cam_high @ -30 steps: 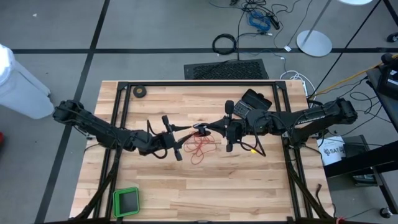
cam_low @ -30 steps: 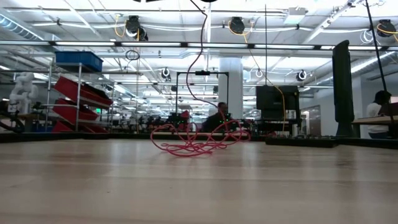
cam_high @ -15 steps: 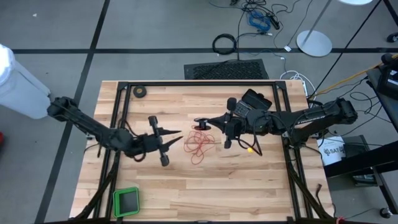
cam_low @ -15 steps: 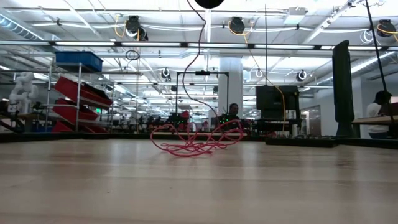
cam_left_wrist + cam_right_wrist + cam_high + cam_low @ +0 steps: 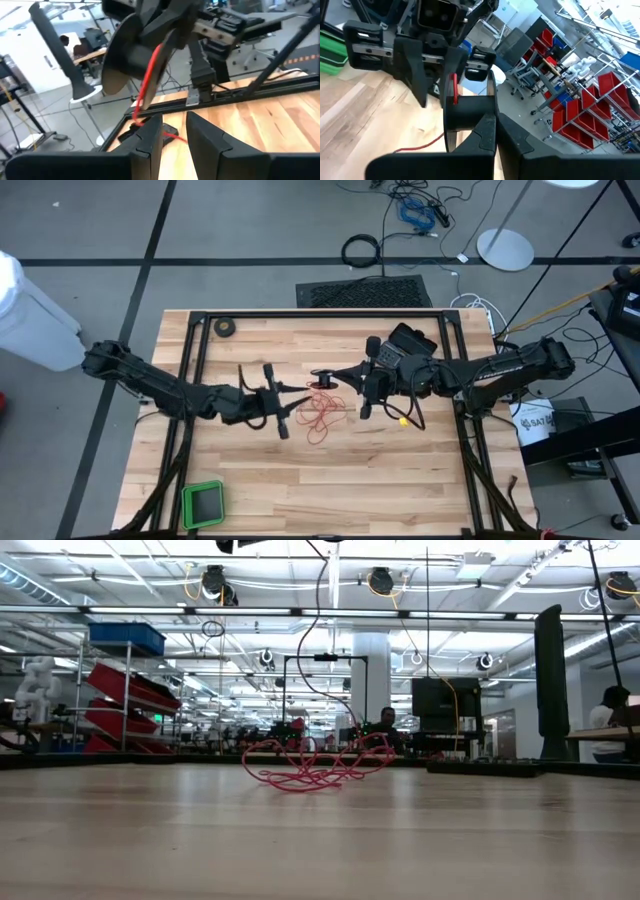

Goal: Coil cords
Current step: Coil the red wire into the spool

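The cord is a thin red wire whose loose tangle (image 5: 322, 416) (image 5: 315, 768) lies mid-table. One strand (image 5: 305, 630) rises from it to a small black reel (image 5: 322, 381) (image 5: 127, 55) (image 5: 467, 112) held in the air. My right gripper (image 5: 336, 378) (image 5: 496, 127) is shut on that reel, coming from the table's right. My left gripper (image 5: 302, 390) (image 5: 174, 131) is level, just left of the reel and slightly lower, with its fingers a little apart. The strand (image 5: 145, 85) drops past one left fingertip; I cannot tell whether it touches. My right gripper pinches the reel's disc-shaped side (image 5: 492, 107) at its rim between its two fingers. The fingers come level from the table's right. The reel is lifted clear of the table, red wire wound on its core (image 5: 454, 90), and the strand hangs slack below it.
A black tape roll (image 5: 226, 327) lies at the far left and a green tray (image 5: 203, 503) at the near left. A black device (image 5: 408, 343) sits at the far right. A black frame rail (image 5: 300, 313) runs along the table's far edge.
My left gripper has drawn back toward the table's left edge, then come again toward the reel, ending close to where it was. The reel in my right gripper has gone a little toward the far edge. The tangle has stayed on the table.
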Available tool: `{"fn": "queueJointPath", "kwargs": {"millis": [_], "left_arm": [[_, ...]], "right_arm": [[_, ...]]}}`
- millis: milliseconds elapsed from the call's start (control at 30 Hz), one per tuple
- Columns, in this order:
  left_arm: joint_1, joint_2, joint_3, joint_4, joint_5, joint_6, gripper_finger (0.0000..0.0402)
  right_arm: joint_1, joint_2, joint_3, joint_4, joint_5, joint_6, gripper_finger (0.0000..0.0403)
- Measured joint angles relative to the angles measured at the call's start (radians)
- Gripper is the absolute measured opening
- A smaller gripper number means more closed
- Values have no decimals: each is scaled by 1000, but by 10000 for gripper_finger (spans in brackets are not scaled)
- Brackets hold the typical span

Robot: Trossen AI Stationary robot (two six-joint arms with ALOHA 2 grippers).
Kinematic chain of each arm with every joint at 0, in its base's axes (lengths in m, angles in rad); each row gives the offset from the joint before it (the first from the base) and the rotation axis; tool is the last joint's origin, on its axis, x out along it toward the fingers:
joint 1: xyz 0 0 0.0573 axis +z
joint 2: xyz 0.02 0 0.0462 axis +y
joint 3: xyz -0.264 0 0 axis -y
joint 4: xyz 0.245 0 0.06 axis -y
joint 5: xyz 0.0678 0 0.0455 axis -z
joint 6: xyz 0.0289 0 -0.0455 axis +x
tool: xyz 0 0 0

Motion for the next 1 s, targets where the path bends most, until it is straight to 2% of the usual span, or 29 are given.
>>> {"fn": "queueJointPath", "kwargs": {"millis": [267, 667, 900, 1000], "left_arm": [[30, 7, 0, 99, 2, 22, 93], [71, 7, 0, 115, 161, 16, 93], [82, 7, 0, 117, 185, 1, 92], [81, 7, 0, 126, 186, 14, 78]], "right_arm": [[1, 0, 0, -21, -24, 19, 0], [13, 0, 0, -27, -26, 45, 0], [13, 0, 0, -26, -26, 45, 0], [13, 0, 0, -24, -26, 45, 0]]}}
